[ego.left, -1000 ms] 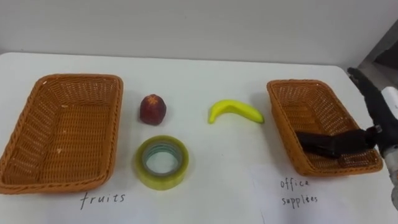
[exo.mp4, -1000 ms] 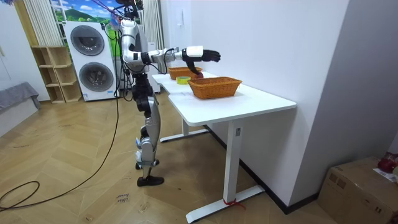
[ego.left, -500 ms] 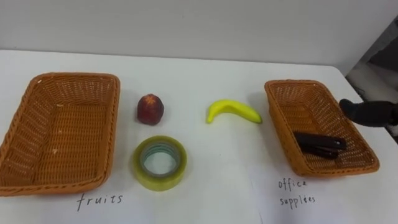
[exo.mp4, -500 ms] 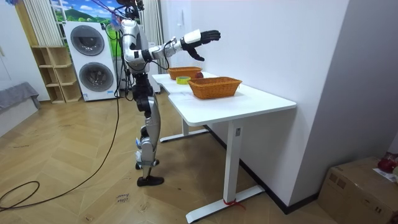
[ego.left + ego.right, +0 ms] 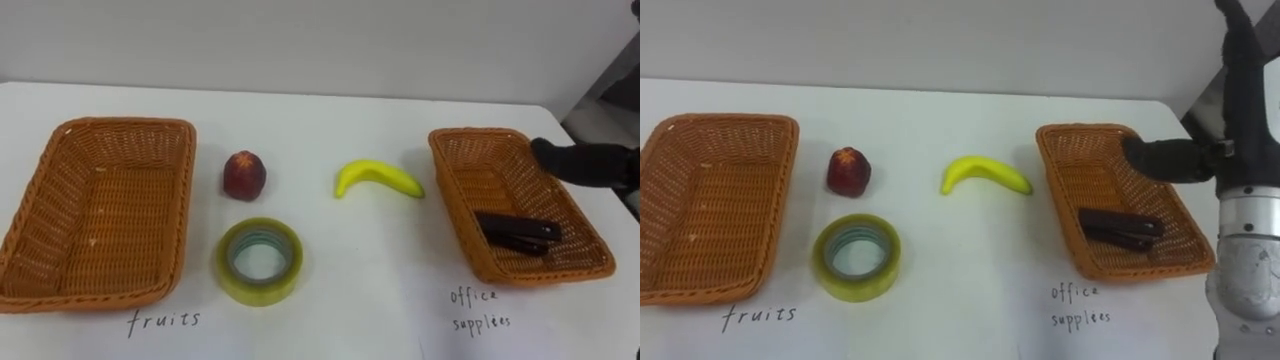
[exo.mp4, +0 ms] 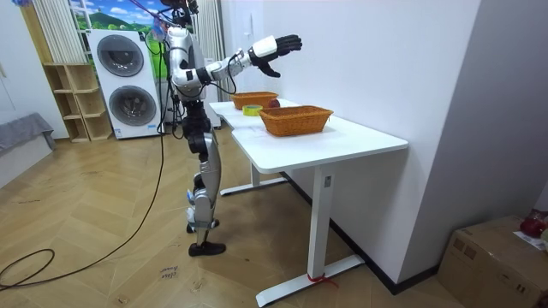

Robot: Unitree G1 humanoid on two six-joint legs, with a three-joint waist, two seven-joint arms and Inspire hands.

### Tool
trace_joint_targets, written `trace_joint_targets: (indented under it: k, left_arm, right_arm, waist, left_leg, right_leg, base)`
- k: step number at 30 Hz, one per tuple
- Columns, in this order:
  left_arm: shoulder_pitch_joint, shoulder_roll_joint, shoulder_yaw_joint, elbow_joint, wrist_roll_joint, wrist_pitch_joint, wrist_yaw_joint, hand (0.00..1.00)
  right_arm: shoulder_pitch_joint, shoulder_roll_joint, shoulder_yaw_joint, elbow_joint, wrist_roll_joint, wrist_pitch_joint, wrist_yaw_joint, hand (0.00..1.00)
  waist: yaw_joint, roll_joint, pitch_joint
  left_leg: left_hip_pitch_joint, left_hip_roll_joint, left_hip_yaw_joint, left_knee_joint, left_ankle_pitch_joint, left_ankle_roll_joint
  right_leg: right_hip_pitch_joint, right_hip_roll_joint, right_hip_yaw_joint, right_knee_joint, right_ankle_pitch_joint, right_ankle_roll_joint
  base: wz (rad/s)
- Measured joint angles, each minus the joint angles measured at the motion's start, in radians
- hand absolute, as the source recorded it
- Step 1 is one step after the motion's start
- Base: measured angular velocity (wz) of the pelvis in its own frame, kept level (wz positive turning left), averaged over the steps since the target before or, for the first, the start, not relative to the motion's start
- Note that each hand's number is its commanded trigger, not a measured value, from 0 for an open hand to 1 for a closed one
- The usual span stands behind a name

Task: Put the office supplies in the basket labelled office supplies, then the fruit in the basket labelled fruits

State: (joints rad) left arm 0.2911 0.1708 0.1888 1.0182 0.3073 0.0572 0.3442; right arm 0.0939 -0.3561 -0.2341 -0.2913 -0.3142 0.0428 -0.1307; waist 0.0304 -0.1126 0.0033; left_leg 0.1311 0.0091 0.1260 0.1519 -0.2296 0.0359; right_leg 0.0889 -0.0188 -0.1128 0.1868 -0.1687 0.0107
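A red apple [image 5: 244, 176], a yellow banana [image 5: 378, 178] and a roll of yellowish tape [image 5: 260, 262] lie on the white table [image 5: 330, 110] between two wicker baskets. The left basket [image 5: 186, 210] holds nothing. A dark stapler [image 5: 518, 232] lies in the right basket [image 5: 455, 205]. My right hand [image 5: 1243, 95] hangs open in the air above that basket's far right side, its thumb over the rim, holding nothing. In the room view the right hand [image 6: 278, 44] is raised high over the table.
Handwritten labels sit on the table's front edge, one under each basket [image 5: 165, 321] [image 5: 480, 308]. The table's right edge runs just past the right basket. Behind me stand washing machines [image 6: 124, 81] and a shelf.
My right hand has risen out of the right basket, leaving the stapler lying inside, and now hovers open above the basket's right side.
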Motion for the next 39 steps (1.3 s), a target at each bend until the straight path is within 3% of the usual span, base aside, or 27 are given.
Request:
trace_joint_targets:
  k: [9,17,19,21,24,25,29,34,39]
  left_arm:
    - [-0.007,-0.005,-0.057,0.005,-0.003,0.0,0.0,0.0]
    - [-0.014,-0.005,-0.124,0.025,-0.021,0.003,-0.043,0.0]
    - [-0.011,-0.007,-0.133,0.025,-0.023,0.003,-0.068,0.0]
    - [-0.008,-0.008,-0.133,0.025,-0.026,0.003,-0.076,0.0]
    - [-0.017,-0.007,-0.133,0.025,-0.034,0.003,-0.088,0.0]
    - [-0.021,-0.007,-0.132,0.025,-0.034,0.003,-0.093,0.0]
    - [-0.026,-0.007,-0.131,0.026,-0.034,0.003,-0.108,0.0]
    - [-0.028,-0.004,-0.133,0.035,-0.041,0.004,-0.125,0.0]
    - [-0.029,-0.003,-0.141,0.035,-0.043,0.003,-0.137,0.0]
  right_arm:
    - [-0.009,0.009,0.106,0.0,0.169,0.0,0.002,0.0]
    - [-0.065,0.044,0.14,0.008,0.2,-0.004,-0.001,0.0]
    - [-0.087,0.051,0.147,0.008,0.202,-0.017,-0.008,0.0]
    - [-0.087,0.051,0.167,0.008,0.219,-0.023,-0.023,0.0]
    - [-0.095,0.051,0.218,0.011,0.232,-0.025,-0.026,0.0]
    - [-0.095,0.051,0.239,0.014,0.231,-0.025,-0.017,0.0]
    - [-0.095,0.052,0.263,0.037,0.232,-0.025,0.021,0.0]
    - [-0.096,0.068,0.266,0.041,0.221,-0.025,0.026,0.0]
    - [-0.097,0.079,0.315,0.041,0.225,-0.025,0.026,0.0]
  waist:
    - [0.029,0.014,0.0007]
    - [0.036,0.025,0.0014]
    - [0.039,0.04,0.0075]
    - [0.052,0.055,-0.0012]
    - [0.06,0.073,-0.0019]
    - [0.06,0.078,-0.0077]
    - [0.063,0.076,-0.0082]
    - [0.071,0.056,-0.0016]
    - [0.084,0.052,-0.0024]
  left_leg:
    - [-0.001,0.0,0.0,-0.001,0.0,0.0]
    - [-0.048,-0.006,-0.047,0.022,0.0,0.0]
    - [-0.06,-0.006,-0.051,0.032,0.0,0.0]
    - [-0.069,-0.006,-0.051,0.033,0.0,0.0]
    - [-0.078,-0.006,-0.049,0.033,0.001,0.0]
    - [-0.086,-0.006,-0.049,0.033,0.001,0.0]
    - [-0.087,-0.006,-0.048,0.034,0.003,-0.001]
    - [-0.096,-0.006,-0.061,0.036,0.003,-0.001]
    - [-0.1,-0.006,-0.064,0.036,0.003,-0.001]
  right_leg:
    - [-0.001,0.0,-0.004,-0.001,0.0,0.0]
    - [-0.018,-0.006,-0.049,-0.003,0.0,0.0]
    - [-0.023,-0.008,-0.054,-0.004,0.0,0.0]
    - [-0.034,-0.009,-0.055,-0.003,0.0,0.0]
    - [-0.044,-0.01,-0.055,-0.004,0.0,0.0]
    - [-0.054,-0.01,-0.055,-0.003,0.0,0.0]
    - [-0.055,-0.01,-0.056,-0.003,0.0,0.0]
    - [-0.056,-0.012,-0.065,-0.003,0.0,0.0]
    - [-0.058,-0.011,-0.069,-0.003,0.0,0.0]
  base:
    - [0.0]
    - [0.17]
    - [0.08]
    - [-0.01]
    - [-0.03]
    - [0.0]
    - [0.0]
    - [0.04]
    - [0.02]
